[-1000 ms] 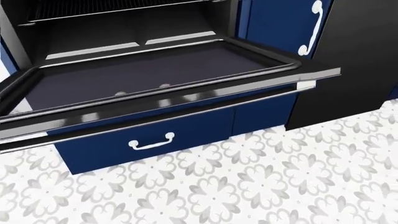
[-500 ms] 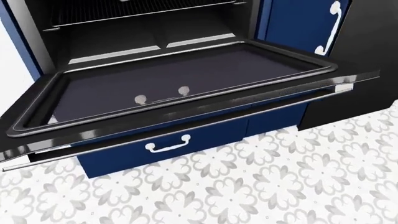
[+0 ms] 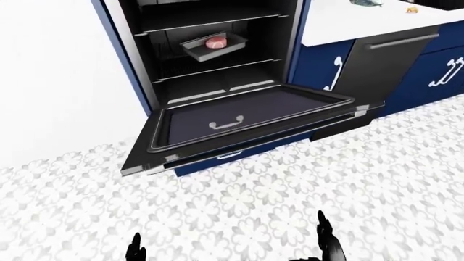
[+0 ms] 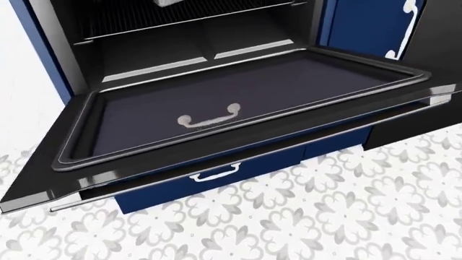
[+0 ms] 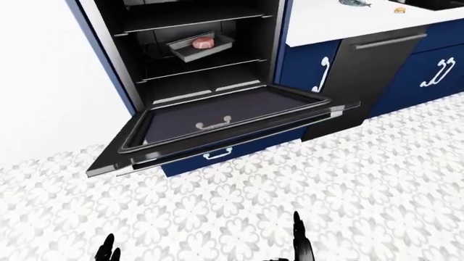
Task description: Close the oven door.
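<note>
Black oven door (image 3: 239, 122) well above robot hand (image 3: 330, 244)

Oven door (image 3: 239, 117): let down flat, below the oven cavity.
Tray (image 3: 214, 44): on a rack inside the cavity, above the door.
Meat (image 3: 216, 42): in the tray.
Drawer (image 4: 216, 181): under the door.
Dishwasher (image 3: 391, 65): right of the oven.
Hands (image 3: 330, 247): at bottom edge, well apart from the door.

Left hand (image 3: 135, 252) and right hand (image 3: 328, 246) low — only dark fingertips upright, apart.
</note>
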Available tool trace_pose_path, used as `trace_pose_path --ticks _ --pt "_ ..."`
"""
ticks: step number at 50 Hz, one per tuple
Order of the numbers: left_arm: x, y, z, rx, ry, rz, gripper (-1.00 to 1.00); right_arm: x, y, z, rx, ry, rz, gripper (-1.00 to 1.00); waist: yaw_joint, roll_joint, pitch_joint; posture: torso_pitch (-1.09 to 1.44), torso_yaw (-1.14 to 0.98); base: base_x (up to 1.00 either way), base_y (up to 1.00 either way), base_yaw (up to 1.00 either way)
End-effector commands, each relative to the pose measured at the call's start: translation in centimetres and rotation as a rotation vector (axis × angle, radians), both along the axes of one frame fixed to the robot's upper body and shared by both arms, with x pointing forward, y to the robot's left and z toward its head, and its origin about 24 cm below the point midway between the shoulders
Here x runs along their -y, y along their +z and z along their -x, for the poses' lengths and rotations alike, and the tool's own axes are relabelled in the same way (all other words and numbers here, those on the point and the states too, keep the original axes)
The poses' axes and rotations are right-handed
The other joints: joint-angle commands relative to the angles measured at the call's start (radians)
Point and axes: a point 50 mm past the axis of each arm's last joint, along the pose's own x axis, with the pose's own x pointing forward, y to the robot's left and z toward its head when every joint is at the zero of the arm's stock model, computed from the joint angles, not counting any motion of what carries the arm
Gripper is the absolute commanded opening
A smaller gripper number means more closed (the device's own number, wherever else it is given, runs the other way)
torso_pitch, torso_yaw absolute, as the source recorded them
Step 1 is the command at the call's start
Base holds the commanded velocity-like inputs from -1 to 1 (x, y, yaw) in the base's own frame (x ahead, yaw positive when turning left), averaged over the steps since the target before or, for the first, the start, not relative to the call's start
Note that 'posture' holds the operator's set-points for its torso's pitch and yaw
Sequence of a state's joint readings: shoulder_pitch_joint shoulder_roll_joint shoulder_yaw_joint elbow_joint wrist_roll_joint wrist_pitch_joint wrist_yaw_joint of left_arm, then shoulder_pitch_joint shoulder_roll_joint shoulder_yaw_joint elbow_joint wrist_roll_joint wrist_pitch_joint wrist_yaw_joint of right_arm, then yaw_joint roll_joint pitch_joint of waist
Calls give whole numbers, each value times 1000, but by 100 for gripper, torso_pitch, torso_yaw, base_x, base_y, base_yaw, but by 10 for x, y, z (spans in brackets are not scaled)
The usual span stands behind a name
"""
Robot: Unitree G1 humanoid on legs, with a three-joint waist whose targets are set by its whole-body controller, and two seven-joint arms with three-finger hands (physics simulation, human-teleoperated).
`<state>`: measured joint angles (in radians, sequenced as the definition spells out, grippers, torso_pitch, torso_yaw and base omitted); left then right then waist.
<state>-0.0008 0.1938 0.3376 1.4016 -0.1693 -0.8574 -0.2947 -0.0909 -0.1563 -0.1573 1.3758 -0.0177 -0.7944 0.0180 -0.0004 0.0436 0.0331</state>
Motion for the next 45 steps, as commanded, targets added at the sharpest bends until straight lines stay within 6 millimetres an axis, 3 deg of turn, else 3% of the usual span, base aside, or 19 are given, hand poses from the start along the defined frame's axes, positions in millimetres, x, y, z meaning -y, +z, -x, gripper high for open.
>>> trace_pose_path --ticks 1,7,10,11,12,14,16,20,23,24,25,26,28,35,38,41,42,43,45 --pt "-1 4 -6 39 -17 -15 100 10 8 -8 61 -27 28 100 -3 -10 -6 0 0 0 26 0" --pt "1 4 -6 41 -17 -16 100 10 9 -8 62 -28 29 100 -7 -69 -2 0 0 0 26 0" --pt "1 4 -5 42 -16 -17 100 10 8 -8 62 -28 29 100 -10 -127 -10 0 0 0 26 0" --pt "1 4 -5 42 -16 -17 100 10 8 -8 62 -28 28 100 -11 -119 -9 0 0 0 27 0" --pt "2 4 -5 43 -17 -17 100 22 12 -16 49 -29 18 100 -19 -96 -8 0 0 0 26 0" --pt "1 4 -6 44 -17 -16 100 24 13 -17 49 -29 18 100 -20 -103 -10 0 0 0 26 0" --pt "1 4 -6 44 -17 -15 100 23 13 -17 53 -29 22 100 -18 -97 -17 0 0 0 27 0" --pt "0 5 -7 43 -18 -14 100 23 13 -17 55 -30 18 100 -14 -62 -5 0 0 0 28 0" --pt "-1 5 -7 43 -18 -14 100 12 11 -9 77 -29 53 100 -13 -6 -7 0 0 0 29 0" --pt "-1 5 -7 42 -17 -14 100 11 10 -8 76 -29 47 100 -11 26 -13 0 0 0 28 0" --pt "-1 5 -8 42 -17 -14 100 10 9 -8 72 -29 37 100 -5 71 -26 0 0 0 28 0" --pt "-1 5 -8 42 -17 -14 100 10 9 -7 70 -30 33 100 0 18 -15 0 0 0 29 0" --pt "-1 5 -7 41 -16 -14 100 11 9 -8 65 -30 24 100 5 18 -7 0 0 0 29 0" --pt "0 4 -7 44 -19 -14 100 15 10 -11 61 -30 18 100 -3 -42 -1 0 0 0 29 0" --pt "1 4 -6 43 -18 -15 100 15 10 -12 61 -30 18 100 -5 -81 0 0 0 0 32 0" --pt "2 4 -6 44 -19 -15 100 16 10 -12 61 -30 19 100 -10 -137 -7 0 0 0 32 0" --pt "2 4 -6 44 -18 -15 100 16 10 -12 62 -30 19 100 -21 -93 -7 0 0 0 33 0" --pt "2 4 -6 44 -18 -15 100 16 11 -12 62 -30 19 100 -15 -109 -9 0 0 0 33 0" --pt "2 4 -6 45 -19 -14 100 16 10 -12 62 -29 19 100 -22 -108 -15 0 0 0 34 0"
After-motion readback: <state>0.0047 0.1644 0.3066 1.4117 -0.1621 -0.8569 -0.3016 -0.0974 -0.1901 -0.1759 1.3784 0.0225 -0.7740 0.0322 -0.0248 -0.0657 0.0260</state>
